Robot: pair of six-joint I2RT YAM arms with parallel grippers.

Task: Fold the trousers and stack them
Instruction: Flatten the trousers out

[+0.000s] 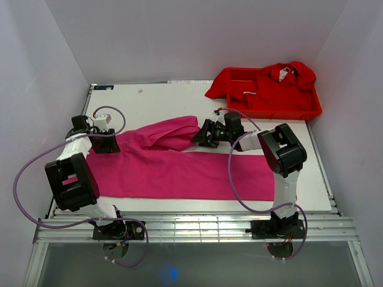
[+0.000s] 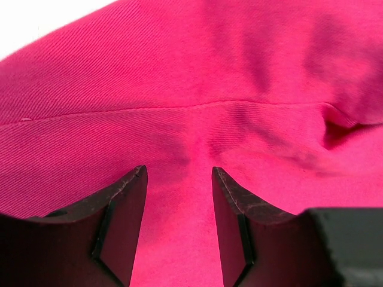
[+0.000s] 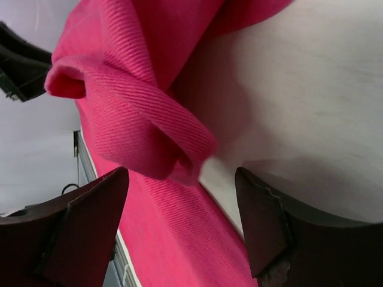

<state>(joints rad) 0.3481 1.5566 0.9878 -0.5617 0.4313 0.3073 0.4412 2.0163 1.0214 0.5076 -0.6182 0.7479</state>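
Observation:
The magenta-pink trousers [image 1: 179, 170] lie across the white table [image 1: 155, 98]. One leg is flat and runs to the right. The other is bunched and angles toward the back, ending near the table's middle. My left gripper [image 1: 108, 145] is at the trousers' left end. In the left wrist view it [image 2: 179, 170] stands open just over the fabric [image 2: 209, 78], near a seam, gripping nothing. My right gripper [image 1: 200, 134] faces the bunched leg's end. In the right wrist view it [image 3: 182, 173] is open, and the rolled cuff [image 3: 137, 113] hangs just ahead of its fingertips.
A red plastic tray [image 1: 311, 110] at the back right corner holds brighter red garments [image 1: 275, 84], and one spills over its left rim. White walls close in on the left, back and right. A metal rail runs along the near edge.

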